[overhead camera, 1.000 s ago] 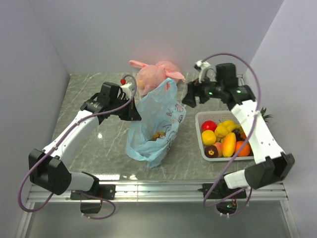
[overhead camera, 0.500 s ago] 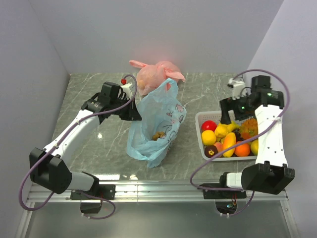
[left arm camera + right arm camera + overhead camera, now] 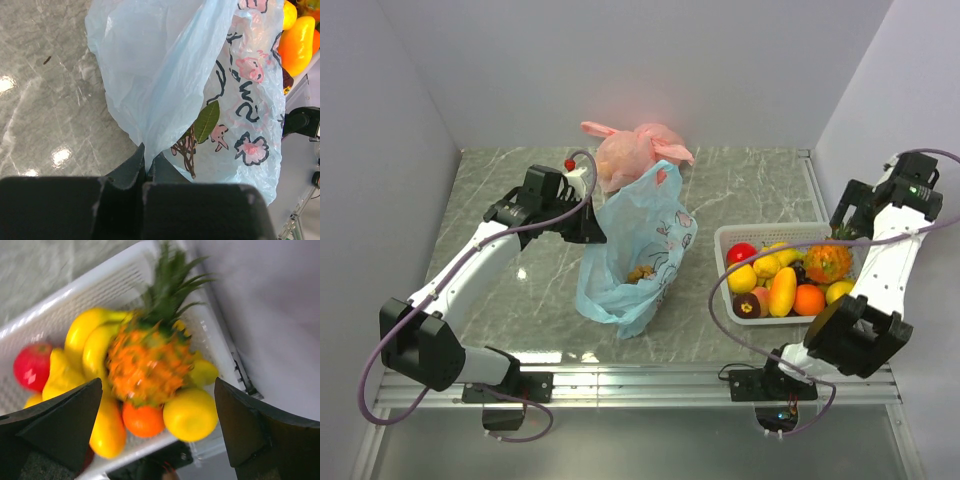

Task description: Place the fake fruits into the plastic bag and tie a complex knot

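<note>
A white basket (image 3: 723, 238) on the right of the table (image 3: 500, 180) held the fruits (image 3: 767, 266): one pineapple (image 3: 828, 262) lying on top, one red fruit (image 3: 741, 252), one orange (image 3: 809, 299), one dark purple one (image 3: 747, 305) and several yellow ones. The blue bag (image 3: 650, 230) stood open mid-table, apart from the basket; a green leaf (image 3: 206, 121) and brownish stems showed inside it. Just behind it sat one knotted pink bag (image 3: 630, 150). That made two bags and one basket. The left pincer (image 3: 148, 161) was pressed together, pinching the blue bag's rim and holding it up. The right pincer (image 3: 157, 425) hung spread wide and empty above the basket, over the pineapple
</note>
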You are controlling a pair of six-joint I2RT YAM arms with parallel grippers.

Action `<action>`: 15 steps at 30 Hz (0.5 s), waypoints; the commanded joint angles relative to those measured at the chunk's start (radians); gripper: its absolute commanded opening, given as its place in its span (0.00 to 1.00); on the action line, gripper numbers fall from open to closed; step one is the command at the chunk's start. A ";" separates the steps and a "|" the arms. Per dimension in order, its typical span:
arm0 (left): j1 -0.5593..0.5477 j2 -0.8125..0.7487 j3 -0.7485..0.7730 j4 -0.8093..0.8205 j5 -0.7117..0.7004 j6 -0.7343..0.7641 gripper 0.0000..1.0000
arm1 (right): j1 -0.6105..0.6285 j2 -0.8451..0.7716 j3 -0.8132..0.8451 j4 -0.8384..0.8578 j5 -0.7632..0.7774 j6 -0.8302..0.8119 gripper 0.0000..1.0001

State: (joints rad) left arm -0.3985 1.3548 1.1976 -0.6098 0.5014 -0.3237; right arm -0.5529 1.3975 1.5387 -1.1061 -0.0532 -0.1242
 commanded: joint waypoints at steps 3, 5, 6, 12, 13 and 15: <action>0.006 0.000 0.014 0.038 0.026 0.002 0.00 | -0.041 0.064 -0.012 0.162 0.062 0.273 1.00; 0.006 0.001 0.014 0.045 0.029 -0.002 0.00 | -0.041 0.037 -0.069 0.233 0.068 0.302 1.00; 0.006 0.006 0.016 0.045 0.031 -0.003 0.00 | -0.041 0.019 -0.090 0.305 0.097 0.340 1.00; 0.010 0.024 0.026 0.045 0.026 -0.003 0.00 | -0.042 0.054 -0.158 0.382 0.133 0.471 0.97; 0.009 0.024 0.031 0.045 0.028 -0.003 0.00 | -0.041 0.063 -0.176 0.394 0.141 0.483 0.97; 0.009 0.029 0.033 0.045 0.029 -0.002 0.00 | -0.042 0.084 -0.190 0.425 0.153 0.503 0.97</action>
State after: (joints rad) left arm -0.3946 1.3792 1.1976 -0.5903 0.5041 -0.3267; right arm -0.5919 1.4635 1.3659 -0.7834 0.0540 0.2920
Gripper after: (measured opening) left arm 0.012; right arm 0.972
